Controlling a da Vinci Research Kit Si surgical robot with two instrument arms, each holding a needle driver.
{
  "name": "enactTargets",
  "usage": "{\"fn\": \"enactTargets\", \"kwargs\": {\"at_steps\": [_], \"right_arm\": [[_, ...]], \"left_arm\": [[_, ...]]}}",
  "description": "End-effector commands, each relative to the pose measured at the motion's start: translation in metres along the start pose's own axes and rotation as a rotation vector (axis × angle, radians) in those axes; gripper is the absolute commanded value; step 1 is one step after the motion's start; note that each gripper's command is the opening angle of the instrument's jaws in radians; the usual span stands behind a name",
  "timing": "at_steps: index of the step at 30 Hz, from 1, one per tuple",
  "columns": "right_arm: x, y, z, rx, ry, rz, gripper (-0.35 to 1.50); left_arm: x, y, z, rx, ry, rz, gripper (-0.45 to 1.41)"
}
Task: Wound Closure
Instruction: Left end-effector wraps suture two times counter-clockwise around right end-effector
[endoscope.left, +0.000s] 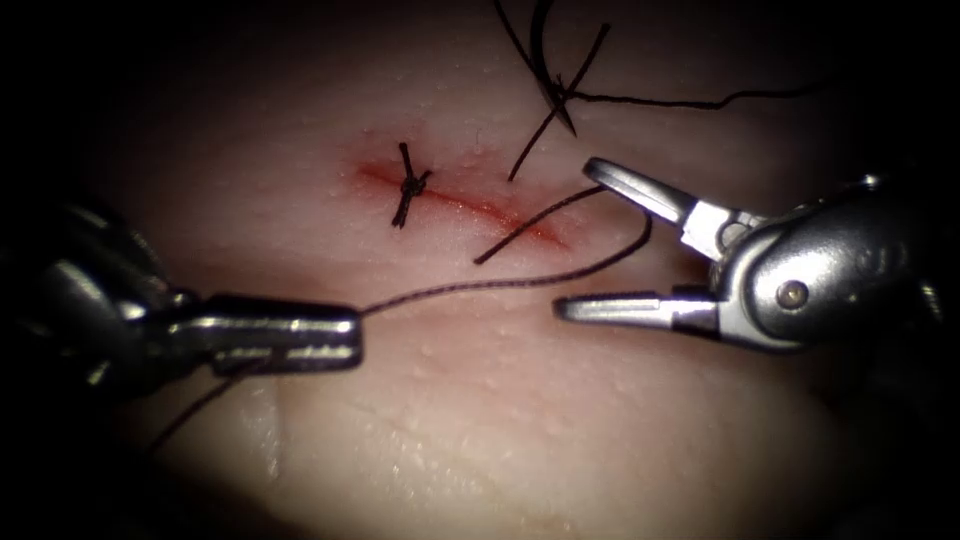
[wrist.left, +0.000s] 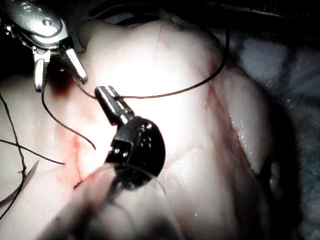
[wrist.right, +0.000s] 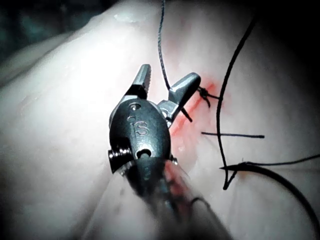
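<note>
The cut (endoscope.left: 470, 205) runs as a red line across the tissue (endoscope.left: 500, 400), with one tied stitch (endoscope.left: 410, 185) near its left end. My left tool (endoscope.left: 355, 335) is shut on the thread (endoscope.left: 500, 283) below the cut. That thread runs right and curves up between the wide open jaws of my right tool (endoscope.left: 580, 240), which holds nothing. A loose thread end (endoscope.left: 530, 225) lies over the cut's right end. The curved needle (endoscope.left: 543, 60) lies free on the tissue beyond the cut, not in it. The left tool (wrist.left: 107, 95) and right tool (wrist.right: 167, 75) show close up.
Red fluid stains the tissue along the cut. Loose thread (endoscope.left: 680, 100) crosses over the needle and trails off to the right. More thread (endoscope.left: 200, 405) hangs down from under the left tool. The needle (wrist.right: 280, 177) lies above the right tool's jaw tips.
</note>
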Motion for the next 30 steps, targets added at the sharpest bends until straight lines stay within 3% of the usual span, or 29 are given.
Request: {"fn": "enactTargets", "kwargs": {"at_steps": [1,7,10,15,16,17,19,20,21,22,23,30], "right_arm": [[0.0004,-0.0011,0.0000,-0.004,-0.011,0.010,1.48],[0.0013,-0.0004,-0.0019,0.012,-0.025,0.043,1.48],[0.0017,0.0016,-0.0038,0.030,-0.042,0.065,1.48],[0.0029,0.0038,-0.0045,0.048,-0.027,0.048,1.40],[0.0032,0.0042,-0.0044,0.059,-0.013,0.047,1.33],[0.0040,0.0049,-0.0039,0.071,-0.006,0.028,1.10],[0.0046,0.0054,-0.0032,0.097,-0.008,0.005,0.83],[0.0048,0.0056,-0.0025,0.118,-0.018,-0.005,0.61],[0.0048,0.0058,-0.0011,0.142,-0.041,-0.012,0.17],[0.0047,0.0058,-0.0005,0.148,-0.049,-0.013,0.02],[0.0044,0.0060,0.0005,0.159,-0.052,-0.015,-0.35],[0.0015,0.0071,0.0056,0.210,-0.081,-0.034,-0.35]], "left_arm": [[-0.0004,0.0005,0.0005,0.012,-0.009,-0.013,-0.45],[-0.0013,0.0000,-0.0013,0.069,-0.044,-0.034,-0.45],[-0.0014,0.0007,-0.0036,0.092,-0.055,-0.036,-0.45],[-0.0012,0.0014,-0.0051,0.089,-0.069,-0.035,-0.45],[-0.0012,0.0014,-0.0052,0.089,-0.072,-0.035,-0.45],[-0.0012,0.0016,-0.0051,0.091,-0.079,-0.035,-0.45],[-0.0012,0.0017,-0.0049,0.093,-0.085,-0.034,-0.45],[-0.0011,0.0017,-0.0047,0.094,-0.087,-0.034,-0.45],[-0.0011,0.0018,-0.0044,0.096,-0.092,-0.033,-0.45],[-0.0011,0.0019,-0.0042,0.100,-0.093,-0.039,-0.45],[-0.0011,0.0019,-0.0039,0.097,-0.101,-0.032,-0.45],[-0.0008,0.0019,-0.0033,0.057,-0.095,0.004,-0.45]]}}
